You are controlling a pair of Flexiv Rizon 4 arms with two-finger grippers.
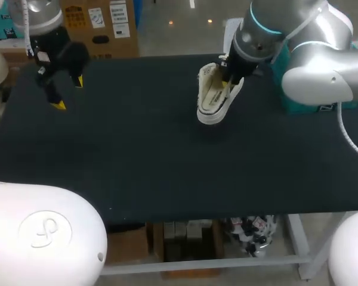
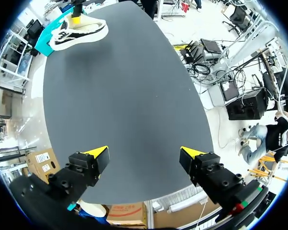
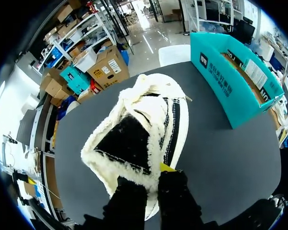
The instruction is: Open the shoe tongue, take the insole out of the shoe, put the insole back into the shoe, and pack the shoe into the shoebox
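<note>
1. shoe (image 1: 216, 95) hangs tilted on its side over the far right part of the worktop (image 1: 137, 155). judging by the shadow under it, it is lifted clear of the surface.
2. my right jaws are closed on the shoe at the fleecy rim of its opening. the right wrist view shows one finger on the lining side and one against the outer wall.
3. my left jaws stand wide apart with nothing between them, over the far left of the worktop and well apart from the shoe.
4. the shoebox (image 3: 235, 81), teal and open at the top, sits at the far right of the worktop, near the shoe but not touching it.
5. handling, as i judge it: the shoe is light, with a soft upper and a squashy fleece lining. a pinch on the rim alone lets it sag and swing. the pale rubber sole is the stiff part, so a hold across the sole edge or the firm back would carry it more steadily.
6. the pale insole (image 3: 127, 141) seems to lie inside, so packing looks like the step in hand. tipping the opening downward might let it slide out.
7. writing: there is white lettering on the shoebox's outer wall and pale labels inside it, which i leave unread. the shoe's side shows dark stripes and no mark i can make out.
</note>
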